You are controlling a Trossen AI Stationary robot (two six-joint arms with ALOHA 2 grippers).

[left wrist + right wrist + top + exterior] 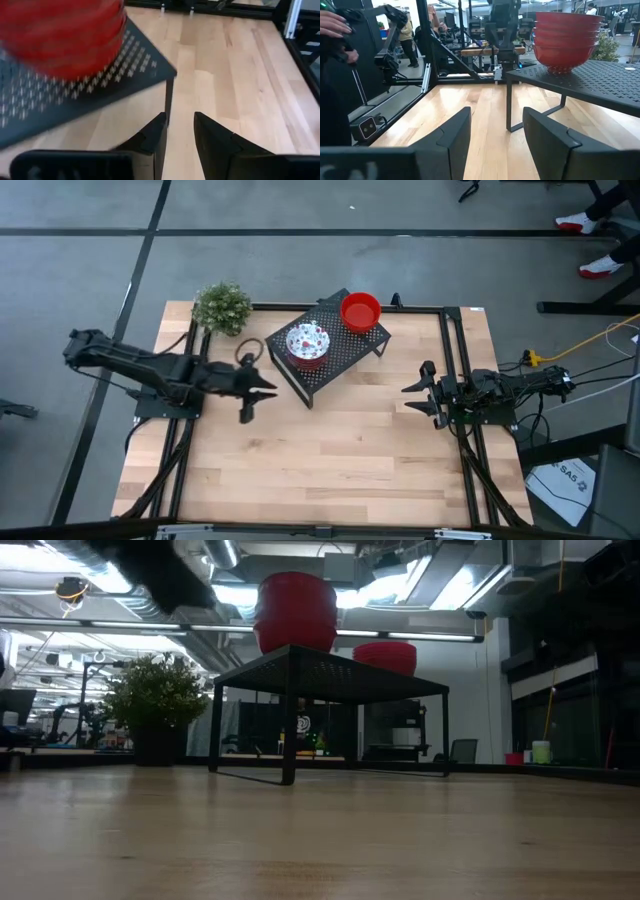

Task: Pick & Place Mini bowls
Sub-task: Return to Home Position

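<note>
Stacked mini bowls (pixel 308 343) sit on the rack (pixel 343 364) near the left tool (pixel 262 402).

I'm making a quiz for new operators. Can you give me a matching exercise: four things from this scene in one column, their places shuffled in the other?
Things
1. red bowl stack
2. white patterned bowl stack
3. potted plant
4. right pincer

Places
A. on a table corner, on the left arm's side
B. over bare table, open and empty
C. on the rack, end nearer the right arm
D. on the rack, end nearer the left arm

Pairs: 1-C, 2-D, 3-A, 4-B
</note>
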